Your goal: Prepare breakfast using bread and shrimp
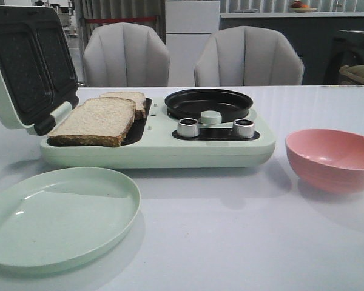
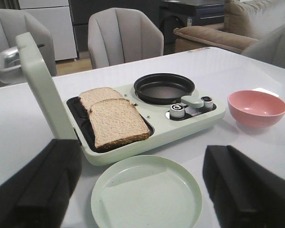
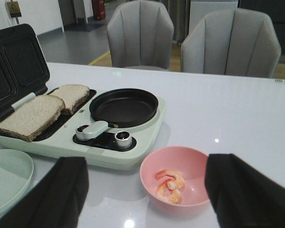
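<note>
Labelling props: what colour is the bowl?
Pink bowl, clearest in the right wrist view.

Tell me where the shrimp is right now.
The curled pink-orange shrimp lies inside the round pink bowl, seen in the right wrist view. That bowl stands on the white table, right of the pale green sandwich maker.

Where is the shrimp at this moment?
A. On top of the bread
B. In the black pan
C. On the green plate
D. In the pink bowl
D: the right wrist view shows the shrimp lying inside the pink bowl, while the black pan and the green plate hold nothing and the bread has nothing on top.
</note>
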